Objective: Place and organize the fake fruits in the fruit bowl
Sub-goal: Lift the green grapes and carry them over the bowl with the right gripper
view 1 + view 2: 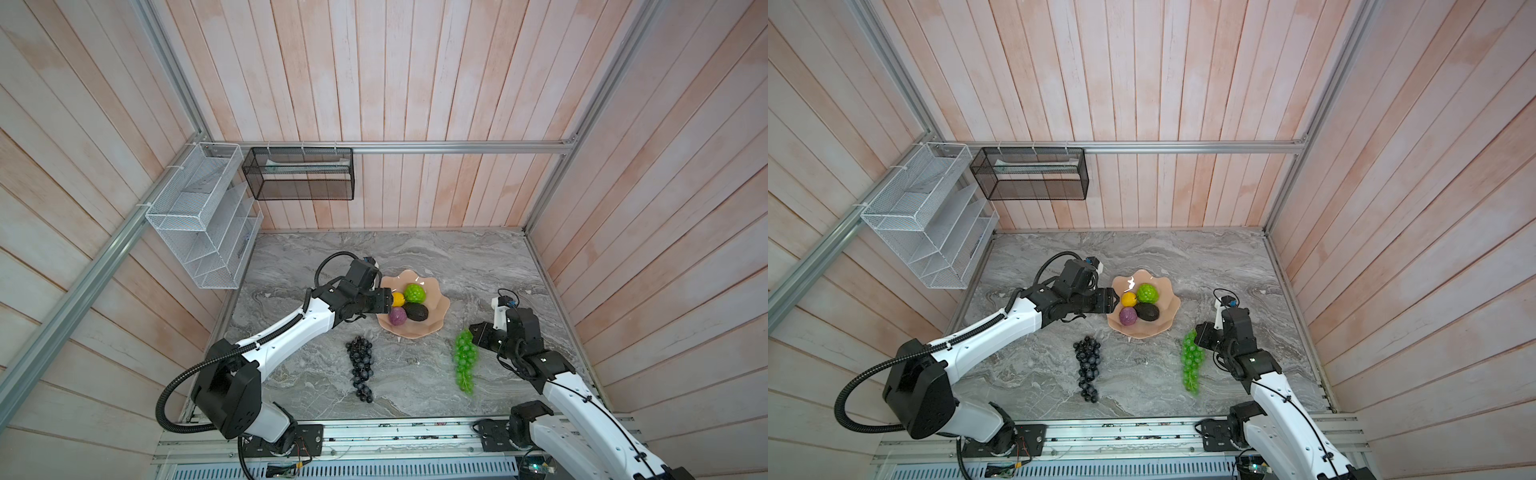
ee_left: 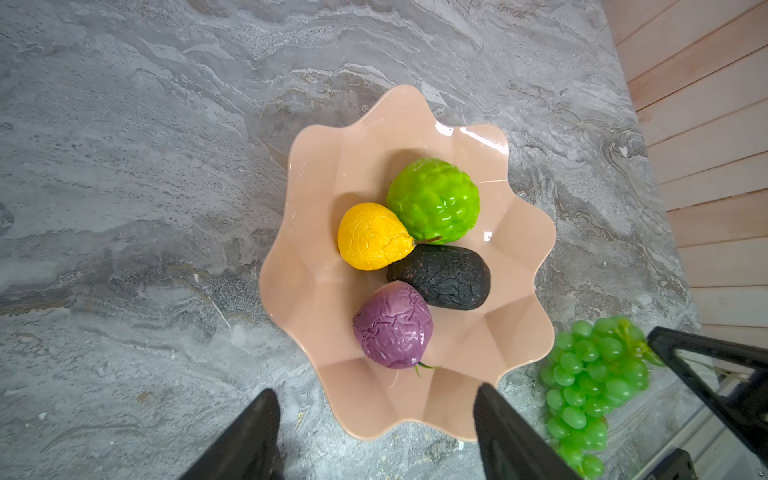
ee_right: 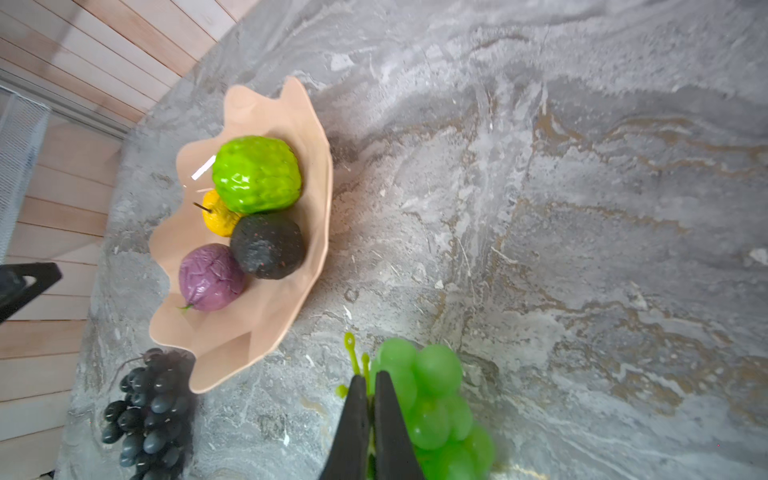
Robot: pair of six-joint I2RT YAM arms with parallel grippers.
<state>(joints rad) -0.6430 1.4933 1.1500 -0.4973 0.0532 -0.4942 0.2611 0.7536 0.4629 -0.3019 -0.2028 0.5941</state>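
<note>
The peach-pink fruit bowl (image 1: 415,333) (image 1: 1142,329) stands mid-table and holds the small yellow fruit (image 1: 398,298), the bumpy green ball (image 1: 415,293), the small purple fruit (image 1: 397,316) and the dark avocado (image 1: 417,311). In front of the bowl, the dark grape bunch (image 1: 360,368) lies on the table to its left. To its right the green grape bunch (image 1: 465,359) (image 3: 432,399) is being lifted. My right gripper (image 1: 473,331) (image 3: 370,376) is shut on the green bunch's stem at its far end. My left gripper (image 1: 390,301) (image 2: 377,390) stands open over the bowl's left rim, holding nothing.
A white wire basket (image 1: 199,224) and a black mesh basket (image 1: 299,174) hang on the walls at the back left. Plank walls close in the marble table (image 1: 415,257) on three sides. A metal rail (image 1: 395,434) runs along its front edge.
</note>
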